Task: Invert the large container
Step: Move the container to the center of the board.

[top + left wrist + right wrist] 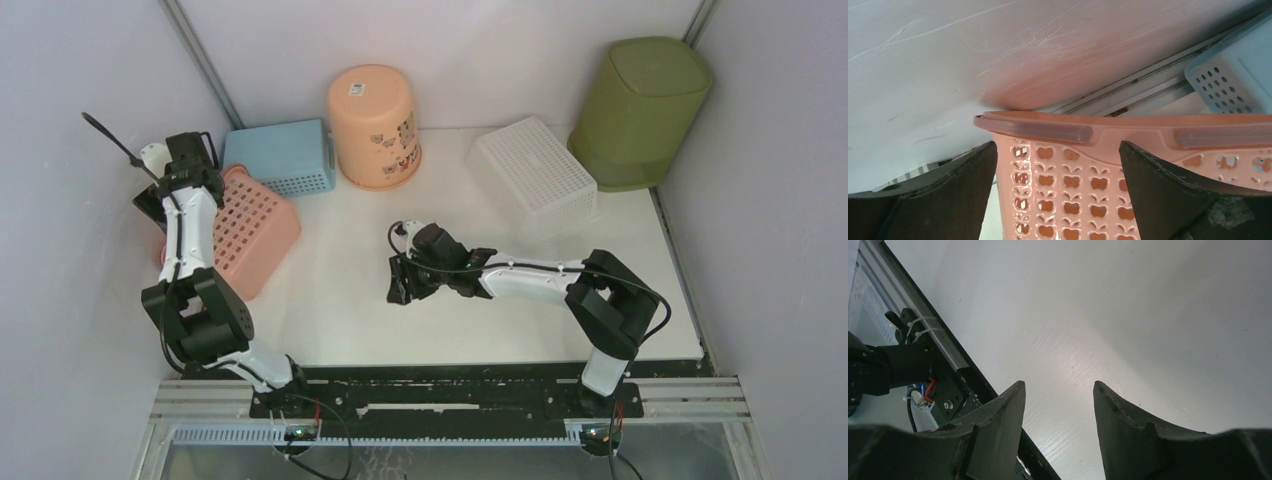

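Left gripper (1058, 146) apart at pink basket (1070, 200), right gripper (1058, 386) apart, olive bin (640, 110) only overhead

My white tabletop (340, 320), pale grey walls (480, 40) on three sides of it, metal corner post (200, 60) behind it, aluminium rail (690, 395) along its near edge

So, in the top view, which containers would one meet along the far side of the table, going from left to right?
From the left: blue basket → peach bucket → white basket → green bin.
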Controlling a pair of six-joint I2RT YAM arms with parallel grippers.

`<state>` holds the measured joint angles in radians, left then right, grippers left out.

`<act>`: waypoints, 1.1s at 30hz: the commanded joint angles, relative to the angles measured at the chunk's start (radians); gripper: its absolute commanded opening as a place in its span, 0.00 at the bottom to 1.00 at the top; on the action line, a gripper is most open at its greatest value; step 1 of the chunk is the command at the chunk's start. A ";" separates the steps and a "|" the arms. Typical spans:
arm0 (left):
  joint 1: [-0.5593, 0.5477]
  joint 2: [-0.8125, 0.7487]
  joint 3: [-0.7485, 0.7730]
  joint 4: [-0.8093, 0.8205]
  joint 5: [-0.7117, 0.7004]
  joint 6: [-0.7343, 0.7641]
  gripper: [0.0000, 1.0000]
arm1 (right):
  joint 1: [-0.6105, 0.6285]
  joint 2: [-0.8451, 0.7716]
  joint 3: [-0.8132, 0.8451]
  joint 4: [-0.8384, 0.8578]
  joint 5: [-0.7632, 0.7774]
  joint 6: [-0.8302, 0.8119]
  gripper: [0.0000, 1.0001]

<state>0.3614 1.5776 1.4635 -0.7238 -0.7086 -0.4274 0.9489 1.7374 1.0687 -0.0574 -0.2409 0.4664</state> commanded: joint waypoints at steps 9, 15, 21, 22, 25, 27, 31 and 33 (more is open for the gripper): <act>0.005 -0.030 0.030 0.011 -0.006 -0.026 0.95 | 0.037 -0.029 0.022 0.016 0.018 -0.035 0.61; 0.004 -0.119 -0.001 0.048 0.060 -0.036 0.94 | 0.044 -0.021 0.022 0.024 0.013 -0.033 0.61; 0.008 -0.142 0.024 0.081 0.125 -0.008 0.95 | 0.047 -0.018 0.022 0.025 0.012 -0.034 0.61; 0.009 -0.117 0.047 0.059 0.121 -0.011 0.95 | 0.047 -0.018 0.022 0.025 0.011 -0.034 0.61; 0.009 -0.023 0.094 0.007 0.092 -0.019 0.95 | 0.049 -0.021 0.022 0.020 0.013 -0.036 0.61; 0.009 0.022 0.101 -0.014 0.059 -0.028 0.95 | 0.049 -0.021 0.020 0.017 0.012 -0.038 0.61; 0.011 0.053 0.060 0.015 0.001 -0.030 0.95 | 0.048 -0.030 0.008 0.020 0.013 -0.041 0.61; 0.014 0.064 0.045 0.017 -0.012 -0.036 0.95 | 0.049 -0.033 0.002 0.023 0.015 -0.039 0.61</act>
<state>0.3645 1.6485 1.5249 -0.6956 -0.6586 -0.4530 0.9905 1.7374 1.0687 -0.0643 -0.2340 0.4507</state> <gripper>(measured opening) 0.950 0.608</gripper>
